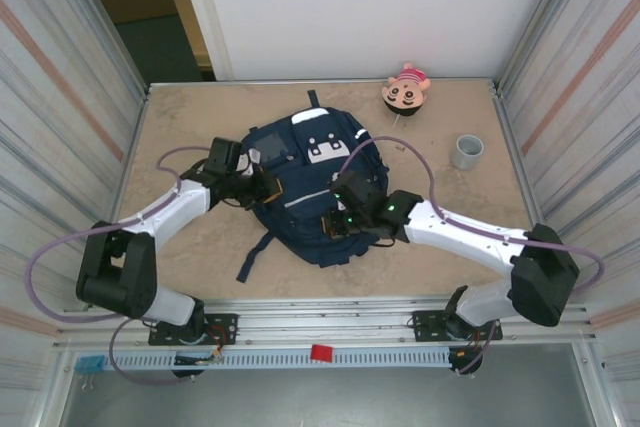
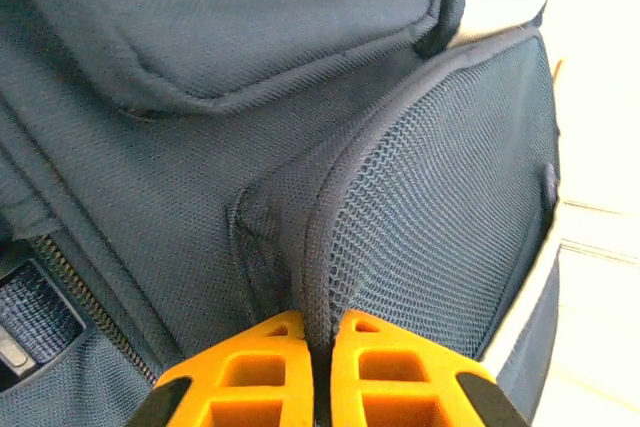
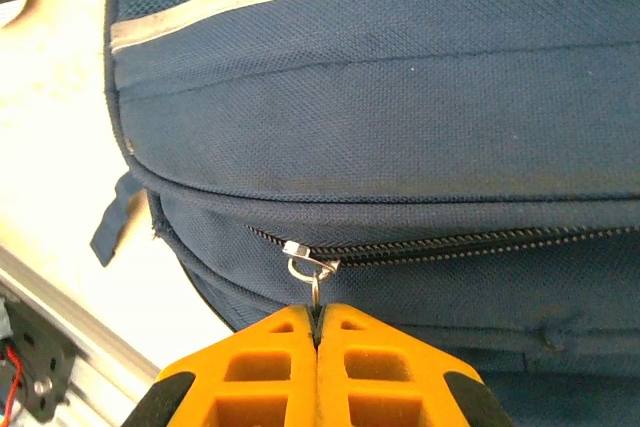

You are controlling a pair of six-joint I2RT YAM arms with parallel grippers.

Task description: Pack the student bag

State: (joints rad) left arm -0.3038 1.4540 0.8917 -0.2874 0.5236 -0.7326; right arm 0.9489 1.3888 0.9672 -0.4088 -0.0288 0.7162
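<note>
The student bag (image 1: 310, 162), navy with white patches, lies flat in the middle of the table. My left gripper (image 1: 268, 190) is at the bag's left side. It is shut (image 2: 318, 322) on the bound edge of a mesh side pocket (image 2: 440, 207), and the fabric is pinched into a ridge between the orange fingers. My right gripper (image 1: 335, 222) is at the bag's near right part. It is shut (image 3: 317, 309) on the metal zipper pull (image 3: 312, 272) at the left end of a zipper (image 3: 470, 244) that looks slightly parted.
A plush doll head (image 1: 406, 90) lies at the back of the table. A grey cup (image 1: 466, 151) stands at the right. A dark bag strap (image 1: 255, 255) trails toward the near edge. Corrugated walls close in both sides.
</note>
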